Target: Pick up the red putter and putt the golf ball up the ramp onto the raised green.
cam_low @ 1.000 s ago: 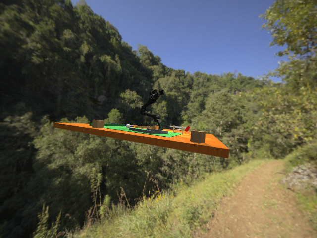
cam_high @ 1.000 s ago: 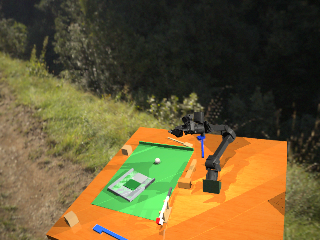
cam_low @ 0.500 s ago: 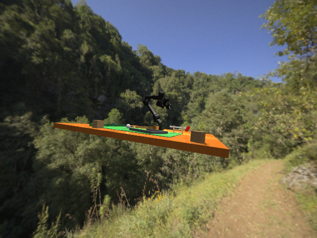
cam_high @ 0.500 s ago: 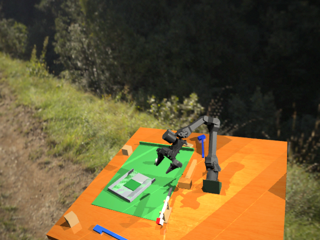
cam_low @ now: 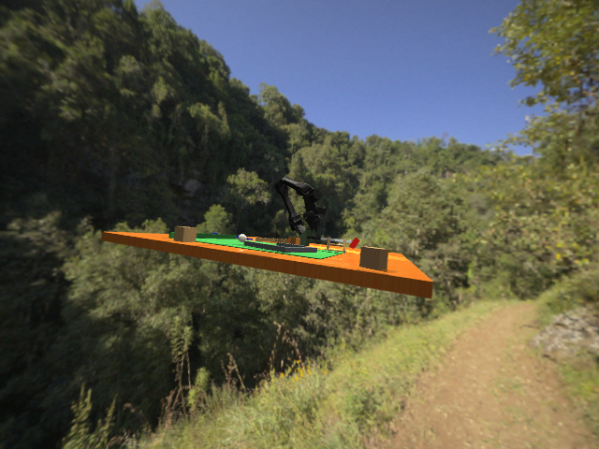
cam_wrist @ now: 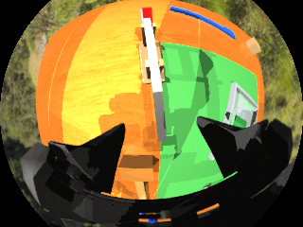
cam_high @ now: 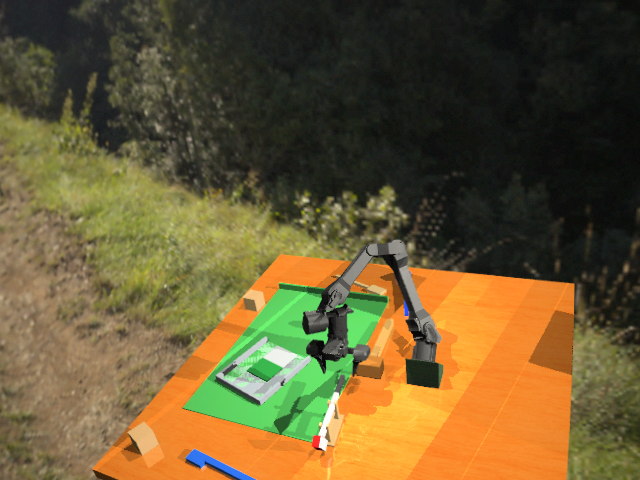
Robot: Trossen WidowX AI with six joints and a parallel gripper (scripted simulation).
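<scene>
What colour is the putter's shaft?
White, with a red head; the putter shows best in the top view.

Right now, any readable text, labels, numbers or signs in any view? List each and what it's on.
None readable in any view.
Red putter: plain white shaft, red head, no marking.
Raised green and its grey ramp: mottled patches only, no characters.
Wooden blocks, blue putter, arm base: blank.
Gripper: small orange and blue marks on the housing, too blurred to read.

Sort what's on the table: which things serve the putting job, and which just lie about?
Job: red putter, golf ball, ramp with raised green, open gripper.
Lying about: blue club, wooden blocks, wooden mallet.
</scene>
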